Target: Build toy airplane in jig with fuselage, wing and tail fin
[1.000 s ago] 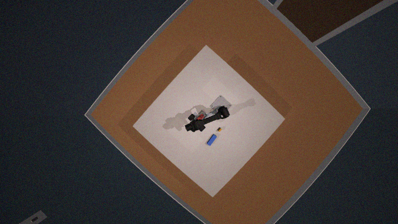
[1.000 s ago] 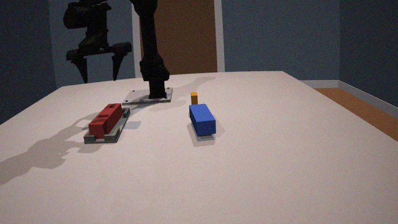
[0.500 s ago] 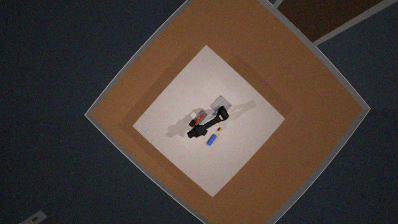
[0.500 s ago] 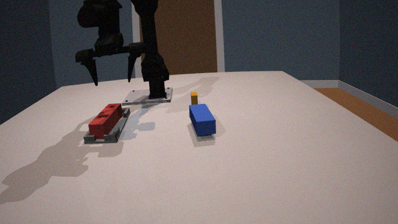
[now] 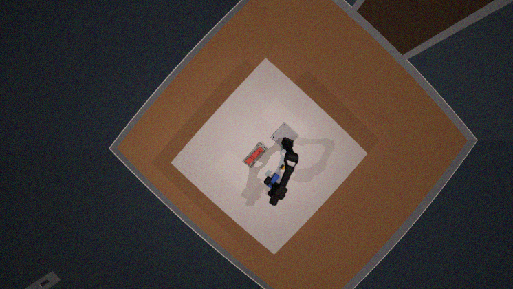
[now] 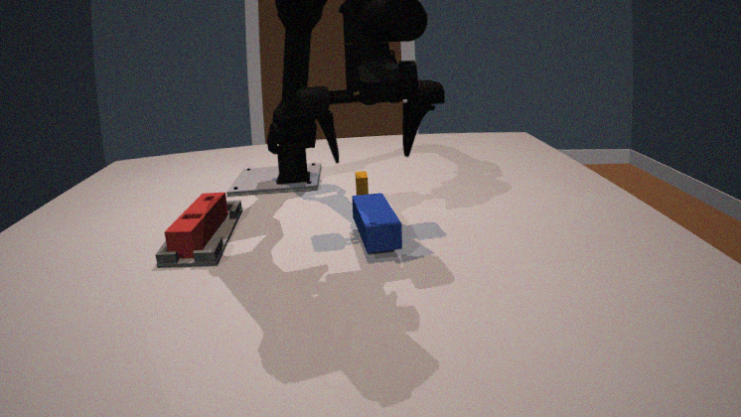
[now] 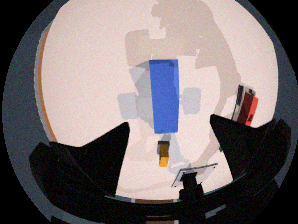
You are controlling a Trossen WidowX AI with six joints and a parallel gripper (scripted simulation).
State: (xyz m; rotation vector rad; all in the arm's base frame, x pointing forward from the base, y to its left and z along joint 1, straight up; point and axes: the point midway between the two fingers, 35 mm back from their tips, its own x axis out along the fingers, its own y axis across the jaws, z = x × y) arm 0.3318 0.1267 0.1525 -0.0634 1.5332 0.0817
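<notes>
The red fuselage (image 5: 254,155) (image 6: 179,242) (image 7: 254,108) sits in the grey cradle (image 6: 208,253) (image 7: 239,98), with two dark sockets showing on its top in the exterior view. The blue wing (image 5: 274,178) (image 6: 377,222) (image 7: 165,97) lies on the table to the right of the cradle in that view. Its tab is not visible. The orange tail fin (image 5: 282,167) (image 6: 361,184) (image 7: 163,161) stands just behind the wing, its lower part hidden there. My gripper (image 6: 371,158) (image 7: 171,122) is wide open and empty, pointing down above the wing, clear of all parts.
The arm's base plate (image 5: 283,131) (image 6: 253,179) (image 7: 204,170) is at the back, behind the cradle and the tail fin in the exterior view. The arm's shadow falls across the white table (image 5: 222,161) (image 6: 544,311) around the wing.
</notes>
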